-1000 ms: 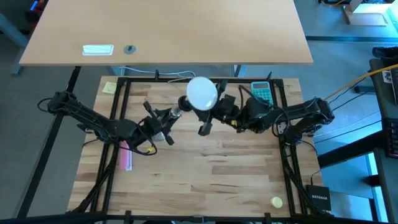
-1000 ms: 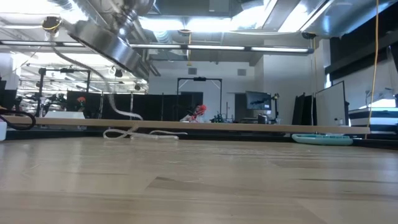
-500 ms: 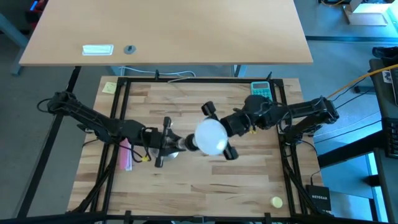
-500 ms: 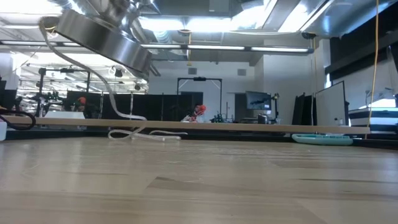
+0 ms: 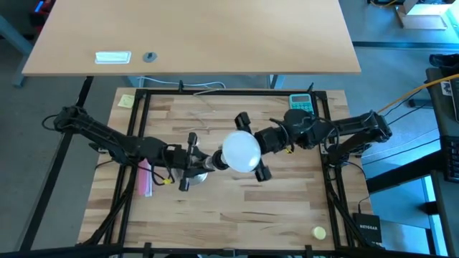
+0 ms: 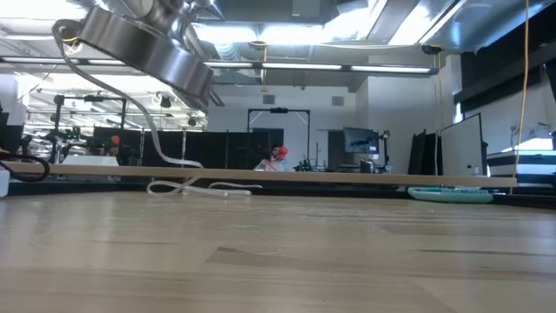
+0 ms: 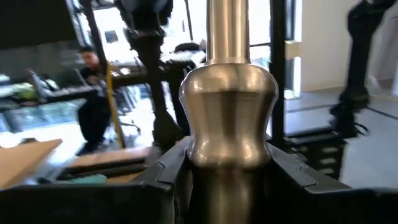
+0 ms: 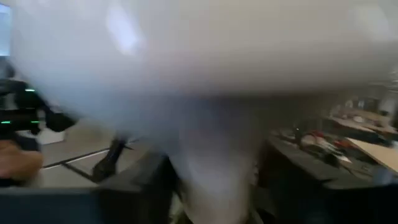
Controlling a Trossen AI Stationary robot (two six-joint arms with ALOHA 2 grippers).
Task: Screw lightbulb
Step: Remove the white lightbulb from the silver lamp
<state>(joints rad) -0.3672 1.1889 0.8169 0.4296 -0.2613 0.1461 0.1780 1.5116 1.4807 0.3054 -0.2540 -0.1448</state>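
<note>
Left gripper [image 5: 192,161] is mid-counter, jaws narrow and clamped on the silvery socket stand [image 7: 227,118], whose waisted metal stem fills the left wrist view. Just right of it floats the lightbulb [image 5: 241,151], a frosted white globe, held above the counter [image 5: 287,215]. Right gripper [image 5: 252,148] straddles the globe's neck, jaws half open around it; whether they press it, I cannot tell. The low view shows the stand's round base [image 6: 139,45] tilted in the air.
</note>
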